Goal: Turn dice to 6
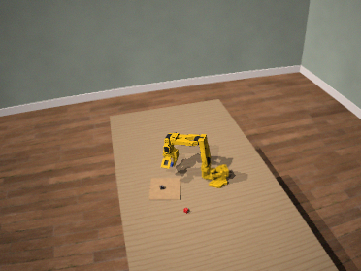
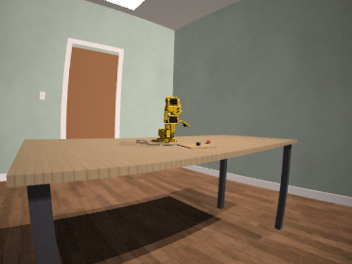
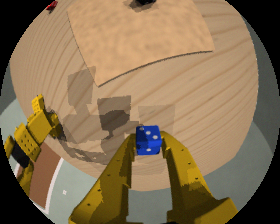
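Note:
My gripper point(image 1: 172, 164) point(image 3: 148, 141) is shut on the blue die point(image 1: 172, 165) point(image 3: 149, 136) and holds it above the table, beside the mat. In the wrist view the die shows three pips in a diagonal row on one face and one pip on the face below it. The thin tan mat point(image 1: 172, 195) point(image 2: 205, 147) point(image 3: 165, 45) lies on the table. The black die point(image 1: 162, 187) point(image 2: 198, 144) point(image 3: 145, 1) rests on the mat; its pips are too small or cut off to read. The red die point(image 1: 186, 210) point(image 2: 208, 142) point(image 3: 51, 6) lies on the table off the mat.
The yellow arm's base point(image 1: 218, 177) point(image 2: 167, 135) stands on the wooden table point(image 1: 141, 147) point(image 2: 95, 154). Part of the arm point(image 3: 37, 127) shows at the left of the wrist view. Shadows of arm and gripper fall on the table between base and mat.

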